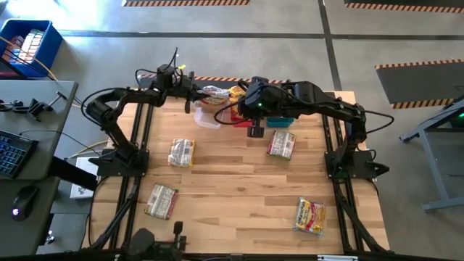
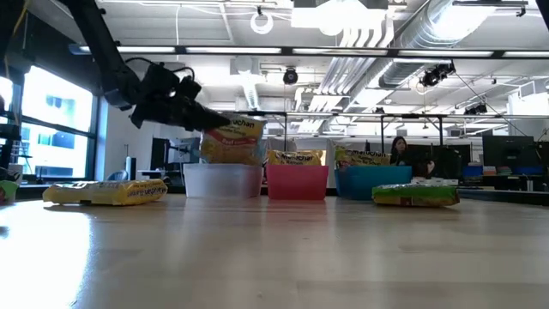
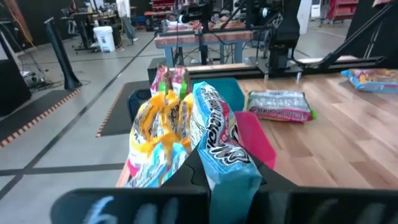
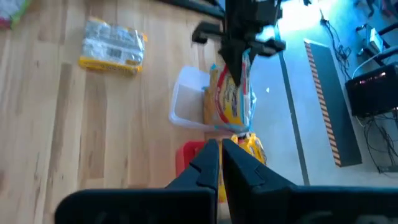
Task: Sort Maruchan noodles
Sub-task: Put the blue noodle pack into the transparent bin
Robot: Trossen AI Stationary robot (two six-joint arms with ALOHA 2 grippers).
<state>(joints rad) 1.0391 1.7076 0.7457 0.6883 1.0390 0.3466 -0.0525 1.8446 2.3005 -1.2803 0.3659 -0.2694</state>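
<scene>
My left gripper (image 1: 196, 93) (image 2: 200, 119) is at the table's far edge, shut on a yellow-orange and blue noodle packet (image 2: 232, 139) (image 4: 229, 99) above the clear bin (image 1: 206, 118) (image 2: 221, 181). My right gripper (image 1: 255, 132) (image 4: 221, 154) hangs shut and empty above the red bin (image 2: 297, 182) (image 4: 186, 155). The red bin holds a yellow packet (image 4: 254, 148). The teal bin (image 1: 281, 120) (image 2: 371, 183) holds a pink and green one (image 3: 171, 81). Several packets lie flat on the table: (image 1: 181, 152), (image 1: 161, 201), (image 1: 281, 144), (image 1: 309, 215). My left gripper pinches the packet's upper end (image 4: 241, 67) (image 3: 227, 163) between its two fingers, slanting down from the table's left side. The packet hangs tilted below the fingers. Its lower edge (image 2: 230, 161) is below the clear bin's rim; whether it touches the bin I cannot tell.
The three bins stand side by side along the far edge, clear, red, teal from left to right. The wooden table's middle (image 1: 232, 181) is bare between the loose packets. Beyond the far edge there is floor with striped tape; a person (image 2: 400, 152) sits far behind.
</scene>
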